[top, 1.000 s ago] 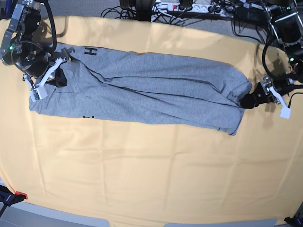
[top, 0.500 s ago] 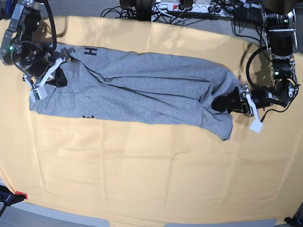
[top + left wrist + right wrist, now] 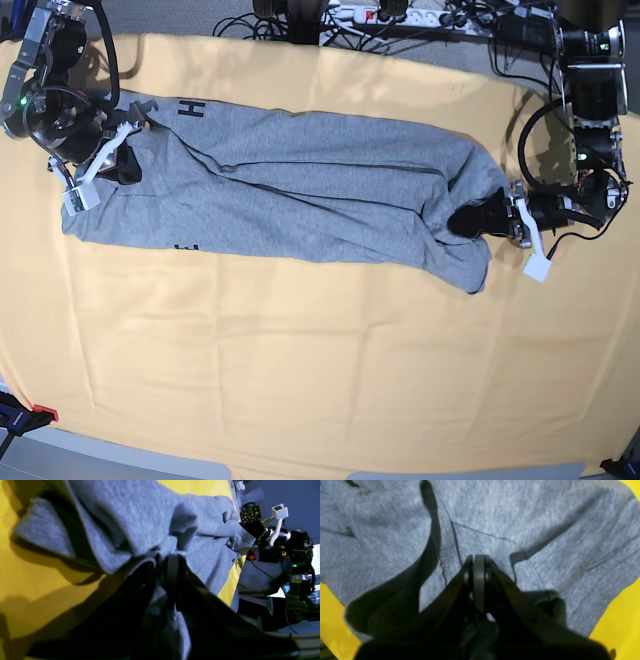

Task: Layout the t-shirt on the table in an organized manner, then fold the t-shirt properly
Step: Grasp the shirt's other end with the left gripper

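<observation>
The grey t-shirt (image 3: 300, 185) lies as a long narrow band across the far half of the table (image 3: 300, 360), with black lettering (image 3: 190, 108) peeking out near its left end. My left gripper (image 3: 465, 222) sits on the shirt's right end. In the left wrist view its fingers (image 3: 172, 560) are pinched together on bunched grey fabric (image 3: 150, 512). My right gripper (image 3: 125, 165) rests on the shirt's left end. In the right wrist view it (image 3: 478, 560) is shut, with creases in the cloth (image 3: 495, 512) running to its tips and fabric gathered between the fingers.
Cables and a power strip (image 3: 400, 15) run along the table's far edge. A red and black clamp (image 3: 25, 412) sits at the near left corner. The right arm (image 3: 275, 537) shows at the far end in the left wrist view. Yellow table top borders the shirt.
My left gripper has moved leftward from beyond the shirt's right end onto it, and its jaws have come together on the fabric. That end now sits bunched further left. The right arm has held still.
</observation>
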{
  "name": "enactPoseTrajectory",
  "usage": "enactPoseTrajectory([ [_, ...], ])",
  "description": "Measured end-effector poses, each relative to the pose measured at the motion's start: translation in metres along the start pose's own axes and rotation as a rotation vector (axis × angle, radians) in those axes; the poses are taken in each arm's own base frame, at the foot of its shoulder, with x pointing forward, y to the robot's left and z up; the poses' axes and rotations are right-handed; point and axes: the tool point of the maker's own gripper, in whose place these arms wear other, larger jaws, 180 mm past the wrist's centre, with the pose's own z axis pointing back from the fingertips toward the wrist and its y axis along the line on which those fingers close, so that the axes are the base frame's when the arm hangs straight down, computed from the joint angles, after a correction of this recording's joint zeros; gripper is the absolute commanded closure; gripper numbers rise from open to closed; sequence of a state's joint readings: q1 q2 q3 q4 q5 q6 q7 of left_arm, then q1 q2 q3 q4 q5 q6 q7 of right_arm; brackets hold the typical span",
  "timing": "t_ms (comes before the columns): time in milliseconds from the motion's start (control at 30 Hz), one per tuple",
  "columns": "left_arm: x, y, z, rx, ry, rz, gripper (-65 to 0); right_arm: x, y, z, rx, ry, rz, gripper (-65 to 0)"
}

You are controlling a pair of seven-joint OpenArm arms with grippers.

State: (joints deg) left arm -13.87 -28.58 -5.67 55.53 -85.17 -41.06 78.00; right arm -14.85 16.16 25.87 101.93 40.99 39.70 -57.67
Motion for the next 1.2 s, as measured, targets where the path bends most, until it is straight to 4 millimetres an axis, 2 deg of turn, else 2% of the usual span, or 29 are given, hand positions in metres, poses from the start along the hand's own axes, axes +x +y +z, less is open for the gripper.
enactPoseTrajectory([
  [100, 0.002, 0.001, 0.004, 0.006, -0.008, 0.000, -36.7, 0.000, 0.000, 0.000, 0.000, 0.000, 0.000, 0.0],
  [133, 0.005, 0.002, 0.007, 0.008, -0.023, 0.000, -41.6, 0.000, 0.000, 0.000, 0.000, 0.000, 0.000, 0.0],
  [167, 0.009, 0.002, 0.011, 0.011, -0.042, 0.000, -43.8, 0.000, 0.000, 0.000, 0.000, 0.000, 0.000, 0.0],
  [433, 0.024, 0.017, 0.041, 0.075, -0.198, 0.029, -43.7, 0.000, 0.000, 0.000, 0.000, 0.003, 0.000, 0.0],
  [533, 0.026, 0.020, 0.045, 0.087, -0.229, 0.037, -43.7, 0.000, 0.000, 0.000, 0.001, 0.002, -0.001, 0.0],
  [700, 0.027, 0.019, 0.036, 0.078, -0.245, 0.045, -43.7, 0.000, 0.000, 0.000, 0.001, 0.000, 0.000, 0.0],
  [933, 0.036, 0.026, 0.011, 0.116, -0.324, 0.052, -43.3, 0.000, 0.000, 0.000, 0.001, 0.001, 0.000, 0.0],
  [967, 0.036, 0.025, 0.008, 0.111, -0.327, 0.054, -42.1, 0.000, 0.000, 0.000, 0.001, 0.001, 0.000, 0.0],
  [1000, 0.035, 0.024, 0.004, 0.109, -0.325, 0.056, -37.8, 0.000, 0.000, 0.000, 0.001, 0.001, 0.000, 0.0],
  [1033, 0.034, 0.024, 0.002, 0.113, -0.320, 0.045, -28.9, 0.000, 0.000, 0.000, 0.001, 0.001, 0.000, 0.0],
  [1100, 0.034, 0.024, 0.000, 0.111, -0.319, 0.043, -1.8, 0.000, 0.000, 0.000, 0.001, 0.001, 0.000, 0.0],
  [1200, 0.034, 0.023, -0.001, 0.109, -0.319, 0.044, 0.0, 0.000, 0.000, 0.000, 0.001, 0.001, 0.000, 0.0],
])
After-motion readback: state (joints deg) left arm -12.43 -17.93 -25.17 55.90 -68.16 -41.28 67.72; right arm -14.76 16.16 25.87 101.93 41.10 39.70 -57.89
